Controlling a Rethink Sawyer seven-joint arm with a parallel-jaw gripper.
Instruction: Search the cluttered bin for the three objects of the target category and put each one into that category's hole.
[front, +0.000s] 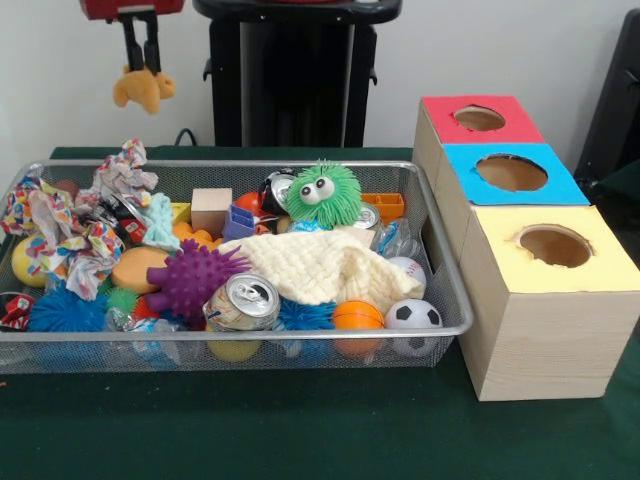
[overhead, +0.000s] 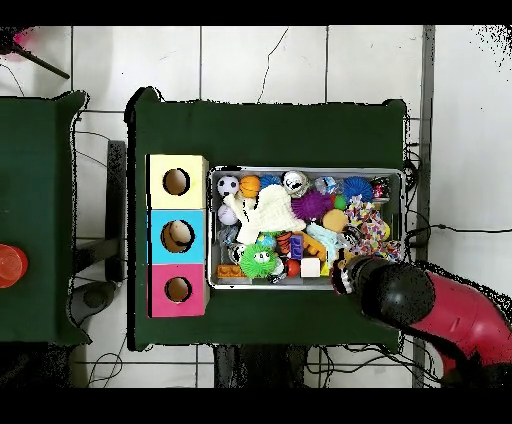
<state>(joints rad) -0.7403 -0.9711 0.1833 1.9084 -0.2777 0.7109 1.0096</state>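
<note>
- My black two-fingered pincer (front: 146, 70) hangs high above the bin's far corner, its fingers closed narrow on a small tan plush toy (front: 143, 89) that dangles clear of everything below.
- The silver wire-mesh bin (front: 300, 333) sits under and beside me; the row of three wooden boxes stands just beside the bin's opposite end, so my load has the whole length of the bin to cross.
- In the front view the boxes lie to the right of my pincer; in the overhead view my arm is at the bin's right end and the boxes at its left.
- Boxes, counted: one with a red top (front: 480, 120), one with a blue top (front: 511, 173), one with a yellow top (front: 553, 247), each with a single round hole.
- I judge the plush toy to be one of the three targets, but which hole suits it I cannot tell from here.
- The toy's long axis lies roughly level, crosswise under my fingers.
- Still in the bin, counted where clear: one green fuzzy ball with googly eyes (front: 322, 194), one purple spiky ball (front: 192, 277), one cream knitted cloth (front: 320, 266), several drinks cans (front: 243, 303), one small football (front: 413, 314), one orange ball (front: 357, 315).
</note>
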